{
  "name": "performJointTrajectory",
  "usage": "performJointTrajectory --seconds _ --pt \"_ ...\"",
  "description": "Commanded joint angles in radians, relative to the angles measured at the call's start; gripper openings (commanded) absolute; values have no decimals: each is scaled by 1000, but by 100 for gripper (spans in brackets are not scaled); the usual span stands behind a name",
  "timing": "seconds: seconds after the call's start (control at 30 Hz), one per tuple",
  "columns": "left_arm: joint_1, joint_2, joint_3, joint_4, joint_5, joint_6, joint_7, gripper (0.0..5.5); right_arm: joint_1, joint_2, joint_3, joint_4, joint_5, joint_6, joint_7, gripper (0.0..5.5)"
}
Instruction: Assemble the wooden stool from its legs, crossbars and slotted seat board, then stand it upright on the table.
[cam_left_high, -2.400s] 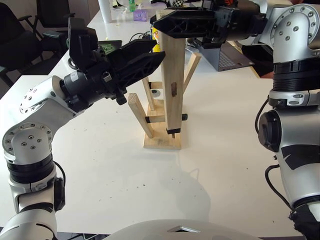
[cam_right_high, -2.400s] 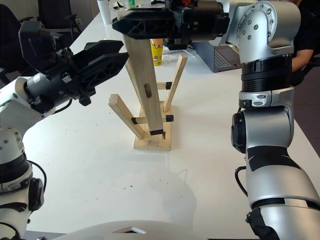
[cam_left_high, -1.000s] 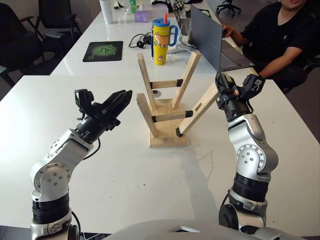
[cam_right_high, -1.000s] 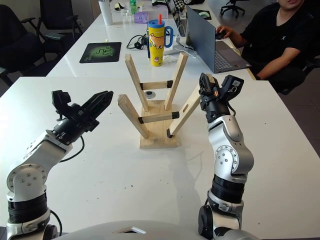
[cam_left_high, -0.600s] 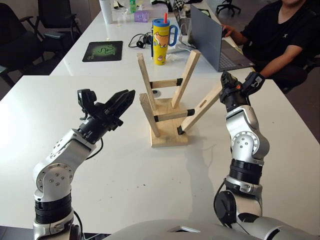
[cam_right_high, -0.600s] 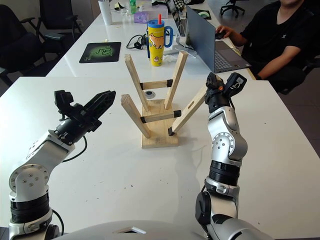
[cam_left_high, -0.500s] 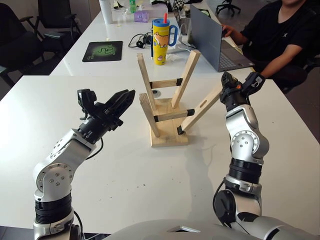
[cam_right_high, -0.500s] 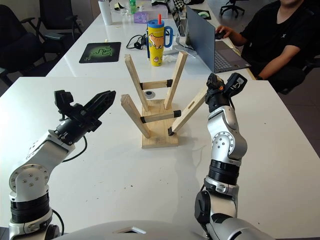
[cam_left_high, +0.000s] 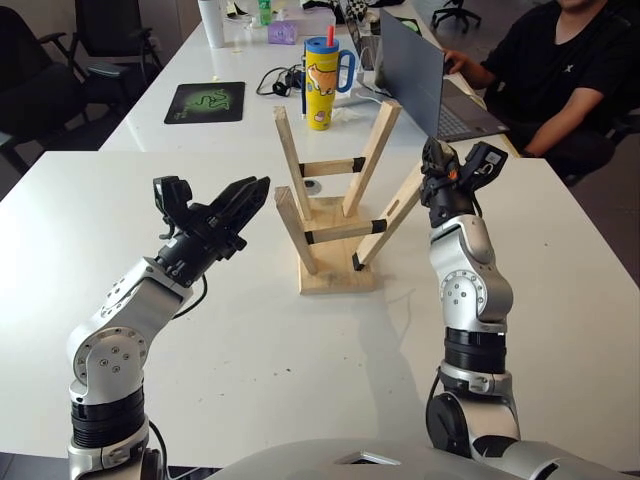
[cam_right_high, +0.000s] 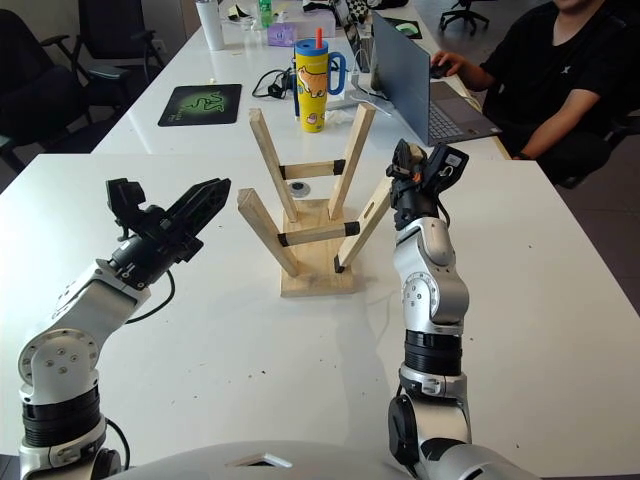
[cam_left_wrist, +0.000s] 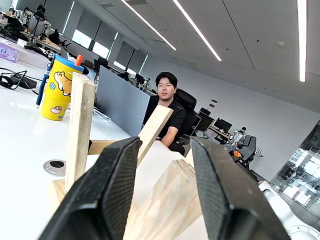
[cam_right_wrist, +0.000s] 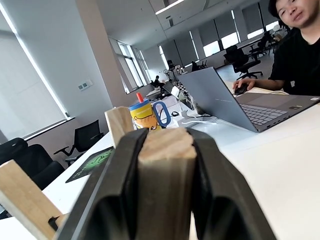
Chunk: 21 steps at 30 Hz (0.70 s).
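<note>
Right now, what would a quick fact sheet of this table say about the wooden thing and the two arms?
stool: upside down, seat board flat on the table, three legs pointing up
fourth leg: leaning, lower end on the board
right fingers: shut on the fourth leg's top end
left fingers: open, left of the stool, touching nothing

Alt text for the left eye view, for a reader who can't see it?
The right gripper is shut on the upper end of a wooden leg that leans into the seat board of an upside-down stool on a white table. The open left gripper hangs left of the stool, apart from it.
</note>
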Motion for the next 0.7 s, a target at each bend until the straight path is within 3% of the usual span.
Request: performJointTrajectory --seconds 0.03,0.33,0.7 --pt "-16 -5 -6 -14 -10 -3 12 188 90 -54 65 35 -153 -73 23 105" --pt "-23 -12 -20 -20 -17 2 20 188 144 -41 86 36 -190 -168 37 105" --pt "-25 -10 -46 -34 -22 13 27 188 242 -44 115 -130 -158 -100 84 105"
